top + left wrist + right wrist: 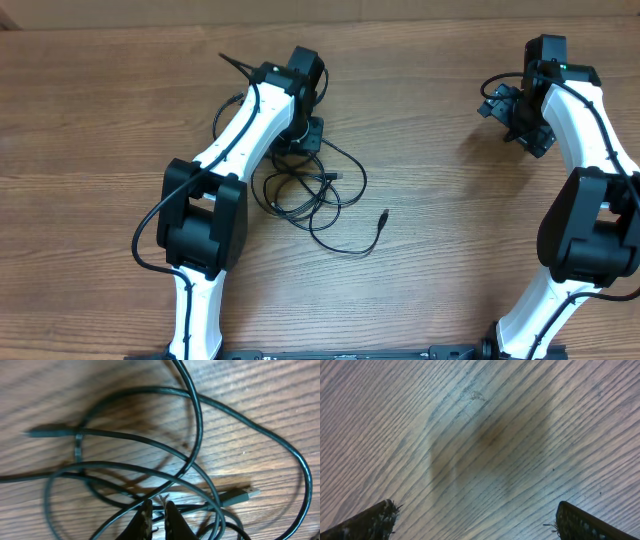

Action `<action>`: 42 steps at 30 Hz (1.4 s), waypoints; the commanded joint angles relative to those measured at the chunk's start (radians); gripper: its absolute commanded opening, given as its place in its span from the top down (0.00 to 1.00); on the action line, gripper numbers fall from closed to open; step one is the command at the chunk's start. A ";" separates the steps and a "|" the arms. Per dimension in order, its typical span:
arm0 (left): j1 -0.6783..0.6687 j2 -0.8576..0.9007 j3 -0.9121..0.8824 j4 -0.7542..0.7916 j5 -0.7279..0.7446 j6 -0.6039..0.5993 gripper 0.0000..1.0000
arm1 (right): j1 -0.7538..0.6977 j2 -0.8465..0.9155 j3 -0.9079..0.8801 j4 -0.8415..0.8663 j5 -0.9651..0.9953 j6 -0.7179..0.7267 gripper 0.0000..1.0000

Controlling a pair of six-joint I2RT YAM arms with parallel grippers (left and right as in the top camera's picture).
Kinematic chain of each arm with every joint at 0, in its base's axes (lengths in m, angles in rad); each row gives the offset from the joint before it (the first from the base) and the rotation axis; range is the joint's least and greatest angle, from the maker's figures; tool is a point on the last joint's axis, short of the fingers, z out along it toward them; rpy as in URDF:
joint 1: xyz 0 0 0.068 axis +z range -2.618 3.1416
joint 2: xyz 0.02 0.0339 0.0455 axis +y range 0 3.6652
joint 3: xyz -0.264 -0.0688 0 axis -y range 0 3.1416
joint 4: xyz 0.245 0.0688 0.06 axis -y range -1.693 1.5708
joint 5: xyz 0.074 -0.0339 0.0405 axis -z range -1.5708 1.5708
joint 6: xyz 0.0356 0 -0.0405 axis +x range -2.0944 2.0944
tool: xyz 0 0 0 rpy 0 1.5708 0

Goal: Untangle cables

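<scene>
The cables (345, 170) are thin black cords lying in overlapping loops on the wooden table, left of centre. One loose end with a small plug (385, 214) trails to the right. My left gripper (300, 140) is down at the far edge of the tangle. In the left wrist view its fingers (157, 506) are nearly together, pinched on a strand of the cables (195, 420), with a flat plug (245, 494) lying just to the right. My right gripper (512, 112) is far off at the back right. It is open (475, 512) over bare wood and holds nothing.
The wooden table (450, 250) carries only the cable tangle. Thicker black wires run along both white arms. A thin black end sticks out behind the left arm (232, 63). The right arm's base stands at the front right (590, 230).
</scene>
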 commanded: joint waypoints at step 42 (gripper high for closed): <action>-0.073 -0.018 -0.205 0.227 -0.167 -0.051 0.77 | 0.001 -0.005 -0.003 0.004 0.003 0.004 0.00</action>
